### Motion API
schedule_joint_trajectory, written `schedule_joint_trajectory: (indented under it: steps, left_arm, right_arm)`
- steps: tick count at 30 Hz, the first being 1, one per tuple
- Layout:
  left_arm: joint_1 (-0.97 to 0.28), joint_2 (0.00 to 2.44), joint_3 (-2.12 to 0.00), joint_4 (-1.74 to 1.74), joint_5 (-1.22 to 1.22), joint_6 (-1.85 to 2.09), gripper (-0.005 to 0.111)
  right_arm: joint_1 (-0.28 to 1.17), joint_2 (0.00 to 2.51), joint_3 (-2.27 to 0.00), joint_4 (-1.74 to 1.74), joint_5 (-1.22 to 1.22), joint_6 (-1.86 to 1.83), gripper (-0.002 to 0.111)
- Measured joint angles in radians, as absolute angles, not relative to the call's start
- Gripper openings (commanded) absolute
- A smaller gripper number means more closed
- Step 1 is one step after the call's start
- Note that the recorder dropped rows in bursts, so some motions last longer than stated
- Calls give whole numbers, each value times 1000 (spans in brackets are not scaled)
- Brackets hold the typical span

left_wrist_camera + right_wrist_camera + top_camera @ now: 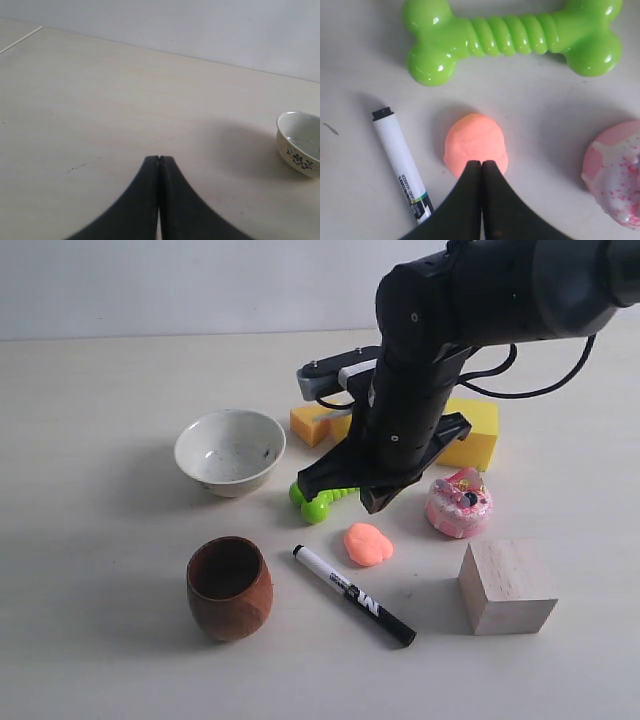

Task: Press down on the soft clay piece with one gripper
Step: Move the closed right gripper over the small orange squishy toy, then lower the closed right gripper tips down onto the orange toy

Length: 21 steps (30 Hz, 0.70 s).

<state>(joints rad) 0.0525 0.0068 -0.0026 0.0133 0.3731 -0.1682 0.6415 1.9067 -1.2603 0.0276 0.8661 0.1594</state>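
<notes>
The soft clay piece (368,543) is a rounded salmon-orange lump lying on the pale table between the marker and the pink toy cake. My right gripper (371,504) hangs just above and behind it, a small gap showing in the exterior view. In the right wrist view the shut right gripper (481,162) overlaps the edge of the clay piece (475,142), with nothing held between its fingers. My left gripper (159,158) is shut and empty over bare table, out of sight in the exterior view.
A green toy bone (322,500), the pink cake (458,502) and a black-and-white marker (352,594) ring the clay. A white bowl (230,450), brown cup (229,587), wooden block (507,585), cheese wedge (310,425) and yellow block (470,430) stand farther off.
</notes>
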Motion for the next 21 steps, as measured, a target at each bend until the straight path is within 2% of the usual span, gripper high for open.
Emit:
schedule_joint_trajectory:
  steps: [21]
  left_arm:
    - [52,7,-3,13,373,-168,0]
  right_arm:
    - [642,1992,-1267,42,838,159,0]
